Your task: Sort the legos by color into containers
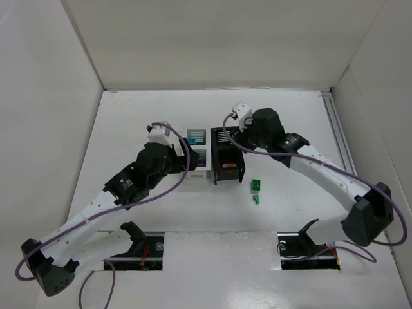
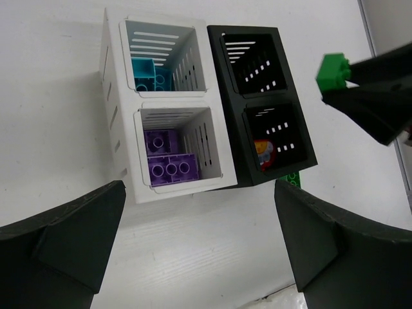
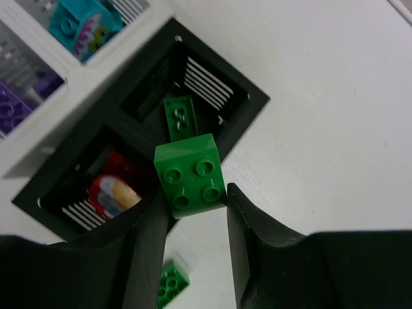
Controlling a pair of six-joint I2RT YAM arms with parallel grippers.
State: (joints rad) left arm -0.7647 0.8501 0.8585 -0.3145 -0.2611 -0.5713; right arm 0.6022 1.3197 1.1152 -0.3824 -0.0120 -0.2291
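Your right gripper (image 3: 193, 193) is clamped on a green 2x2 brick (image 3: 190, 174), studs toward the wrist cam, and it's hanging over either the far black bin (image 3: 215, 64) or the near black bin (image 2: 277, 175), I can't tell which. The far one already has a flat green brick (image 3: 180, 116) in it, and the near one has the red-yellow roundish piece (image 2: 264, 153). Right against them on the left, the far white bin (image 2: 119, 58) holds teal bricks (image 2: 151, 72) and the near white bin (image 2: 131, 148) holds purple bricks (image 2: 168, 164). Two loose green bricks (image 1: 256, 185) sit on the table (image 1: 161, 116) just right of the near black bin, not touching it. Your left gripper (image 2: 199, 199) is spread wide with nothing in it, hovering at the left side of the four bins
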